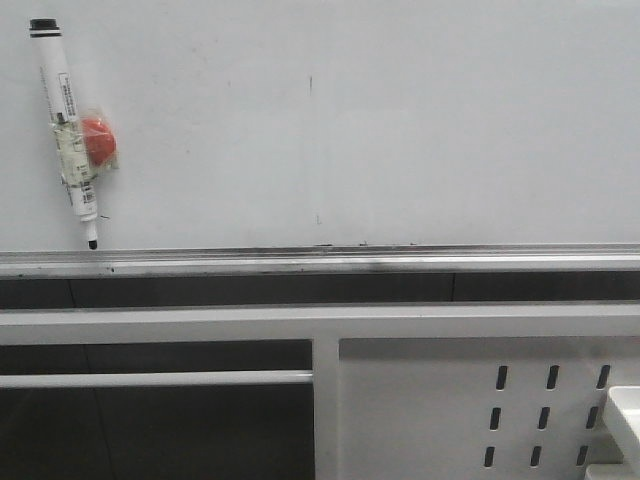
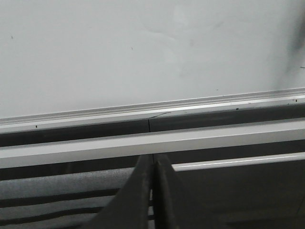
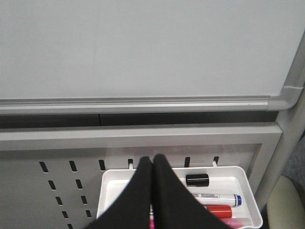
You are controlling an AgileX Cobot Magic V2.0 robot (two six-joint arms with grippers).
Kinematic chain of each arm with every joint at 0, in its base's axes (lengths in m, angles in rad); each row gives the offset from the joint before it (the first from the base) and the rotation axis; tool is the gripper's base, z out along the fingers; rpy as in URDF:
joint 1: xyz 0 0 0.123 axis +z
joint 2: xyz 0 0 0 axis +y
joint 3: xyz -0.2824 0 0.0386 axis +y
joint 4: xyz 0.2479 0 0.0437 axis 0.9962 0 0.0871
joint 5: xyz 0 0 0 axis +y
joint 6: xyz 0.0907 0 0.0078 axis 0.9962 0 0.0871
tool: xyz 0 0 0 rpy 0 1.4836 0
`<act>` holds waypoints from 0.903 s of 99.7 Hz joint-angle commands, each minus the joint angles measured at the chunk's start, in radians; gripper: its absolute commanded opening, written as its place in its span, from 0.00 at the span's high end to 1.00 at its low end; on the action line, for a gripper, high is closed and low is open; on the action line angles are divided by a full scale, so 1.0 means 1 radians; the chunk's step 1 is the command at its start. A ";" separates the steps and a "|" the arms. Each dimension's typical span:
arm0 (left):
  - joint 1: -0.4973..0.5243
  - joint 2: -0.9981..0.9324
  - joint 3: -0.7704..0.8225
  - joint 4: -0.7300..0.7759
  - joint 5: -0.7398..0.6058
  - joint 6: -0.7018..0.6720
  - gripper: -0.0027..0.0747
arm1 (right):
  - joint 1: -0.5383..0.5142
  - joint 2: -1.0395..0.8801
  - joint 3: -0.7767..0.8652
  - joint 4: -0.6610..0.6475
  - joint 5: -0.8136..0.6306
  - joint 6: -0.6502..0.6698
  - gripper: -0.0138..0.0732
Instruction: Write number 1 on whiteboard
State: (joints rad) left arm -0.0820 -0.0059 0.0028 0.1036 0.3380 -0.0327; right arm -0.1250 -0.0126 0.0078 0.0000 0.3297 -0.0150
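While hanging on the whiteboard (image 1: 400, 120) near its upper left, just above the silver rail (image 1: 320, 262), a marker (image 1: 70, 130) taped to a red magnet (image 1: 98, 141), tip pointing down. No number 1 showing on the board. Both the left pincer (image 2: 152, 191) and right pincer (image 3: 152, 191) pressing together, pinching nothing, the right hovering over a white tray (image 3: 238, 179) of markers.

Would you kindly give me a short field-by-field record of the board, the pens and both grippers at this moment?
whiteboard: no number 1 drawn, only faint specks
marker pen: stuck on the board's upper left with a red magnet, tip down, uncapped
left gripper: shut, empty, below the rail
right gripper: shut, empty, over the white tray
tray contents: loose black cap, several markers
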 commanded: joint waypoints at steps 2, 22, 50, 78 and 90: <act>0.002 -0.012 0.036 0.006 -0.056 -0.002 0.99 | -0.005 -0.010 0.013 0.009 -0.027 -0.011 0.92; 0.002 -0.012 0.036 0.006 -0.056 -0.002 0.99 | -0.005 -0.010 0.013 0.009 -0.027 -0.011 0.92; 0.002 -0.012 0.036 -0.014 -0.198 -0.002 0.99 | -0.005 -0.010 0.013 0.009 -0.100 -0.011 0.92; 0.002 -0.012 0.036 -0.023 -0.461 -0.002 0.99 | -0.005 -0.010 0.013 0.009 -0.591 -0.011 0.92; 0.002 -0.012 0.036 -0.023 -0.494 -0.002 0.99 | -0.005 -0.010 0.013 0.009 -0.712 -0.009 0.92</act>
State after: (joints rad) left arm -0.0820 -0.0059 0.0028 0.0927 -0.0449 -0.0327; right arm -0.1250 -0.0126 0.0078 0.0053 -0.2109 -0.0150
